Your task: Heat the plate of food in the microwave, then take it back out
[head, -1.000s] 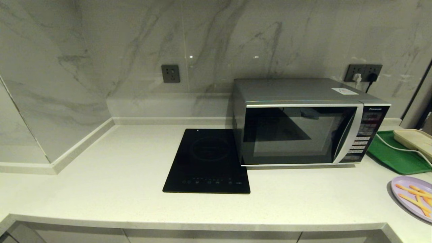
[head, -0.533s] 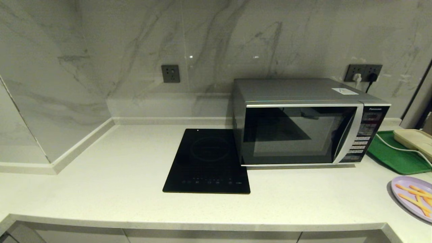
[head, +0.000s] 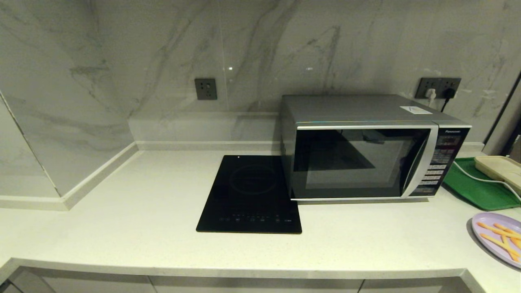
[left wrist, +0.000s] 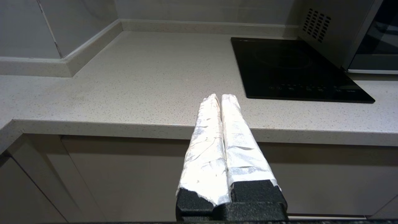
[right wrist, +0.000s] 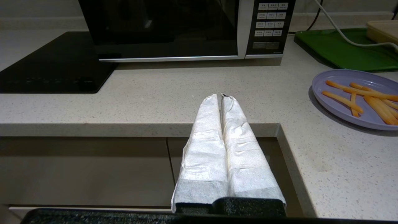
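Both grippers, left gripper (left wrist: 220, 97) and right gripper (right wrist: 222, 96), are pressed together empty; fries could be spilled if the plate of food (head: 498, 238), near the counter edge (head: 244, 268), is tilted.

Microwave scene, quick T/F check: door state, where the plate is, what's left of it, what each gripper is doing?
1. The microwave door is open. False: it is shut.
2. The plate of fries lies on the counter, to the right of the microwave. True.
3. The black cooktop lies to the left of the microwave. True.
4. The right gripper holds the plate. False: its fingers are shut on nothing, at the counter's edge.
5. The left gripper is shut and empty. True.
6. The green tray is inside the microwave. False: it lies on the counter.
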Controlling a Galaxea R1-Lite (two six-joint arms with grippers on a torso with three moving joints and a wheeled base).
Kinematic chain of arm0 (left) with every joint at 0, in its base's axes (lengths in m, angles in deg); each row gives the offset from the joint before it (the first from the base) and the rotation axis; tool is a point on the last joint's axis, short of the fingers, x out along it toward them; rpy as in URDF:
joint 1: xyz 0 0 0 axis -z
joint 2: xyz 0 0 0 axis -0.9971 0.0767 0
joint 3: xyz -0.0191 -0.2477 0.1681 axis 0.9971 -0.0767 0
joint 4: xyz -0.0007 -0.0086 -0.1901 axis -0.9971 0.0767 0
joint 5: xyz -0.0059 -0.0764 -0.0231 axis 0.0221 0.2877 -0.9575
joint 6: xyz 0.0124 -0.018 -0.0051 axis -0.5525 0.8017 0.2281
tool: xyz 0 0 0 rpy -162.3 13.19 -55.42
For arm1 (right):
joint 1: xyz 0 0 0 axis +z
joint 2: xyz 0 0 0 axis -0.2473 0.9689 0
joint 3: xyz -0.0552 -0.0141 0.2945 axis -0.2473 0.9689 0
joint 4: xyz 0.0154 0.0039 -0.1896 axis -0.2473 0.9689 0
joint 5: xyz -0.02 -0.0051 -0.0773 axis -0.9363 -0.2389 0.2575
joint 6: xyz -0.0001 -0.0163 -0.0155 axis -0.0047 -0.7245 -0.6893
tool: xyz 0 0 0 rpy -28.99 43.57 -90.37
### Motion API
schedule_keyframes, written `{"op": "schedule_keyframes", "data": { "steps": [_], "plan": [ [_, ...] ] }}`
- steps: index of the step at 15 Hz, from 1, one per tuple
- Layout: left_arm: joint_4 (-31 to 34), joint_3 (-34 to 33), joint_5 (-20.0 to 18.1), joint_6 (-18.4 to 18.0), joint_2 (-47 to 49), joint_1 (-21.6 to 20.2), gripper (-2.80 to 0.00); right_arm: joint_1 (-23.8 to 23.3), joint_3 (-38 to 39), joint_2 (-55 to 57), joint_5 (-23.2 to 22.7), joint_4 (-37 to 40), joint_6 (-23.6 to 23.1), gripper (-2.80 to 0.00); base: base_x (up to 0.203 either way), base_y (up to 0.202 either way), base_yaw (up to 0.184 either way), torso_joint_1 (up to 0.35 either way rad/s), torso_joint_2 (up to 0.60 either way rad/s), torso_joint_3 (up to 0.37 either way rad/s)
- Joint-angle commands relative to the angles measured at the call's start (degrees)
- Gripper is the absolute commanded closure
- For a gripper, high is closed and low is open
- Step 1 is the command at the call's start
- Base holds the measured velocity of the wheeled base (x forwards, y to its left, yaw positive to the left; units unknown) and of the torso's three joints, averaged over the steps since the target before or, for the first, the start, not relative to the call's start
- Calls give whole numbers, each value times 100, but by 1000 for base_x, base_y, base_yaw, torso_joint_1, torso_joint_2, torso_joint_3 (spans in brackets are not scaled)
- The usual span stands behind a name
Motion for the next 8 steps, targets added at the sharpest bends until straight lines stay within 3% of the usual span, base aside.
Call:
{"op": "schedule_keyframes", "data": {
  "steps": [1, 8],
  "plan": [
    [-2, -1, 2, 5, -5, -2, 0, 1, 9, 5, 20, -6, -13, 0, 0, 0, 0, 0, 0, 0],
    [-2, -1, 2, 5, -9, -2, 0, 1, -9, 5, 48, 29, -84, 0, 0, 0, 0, 0, 0, 0]
  ]
}}
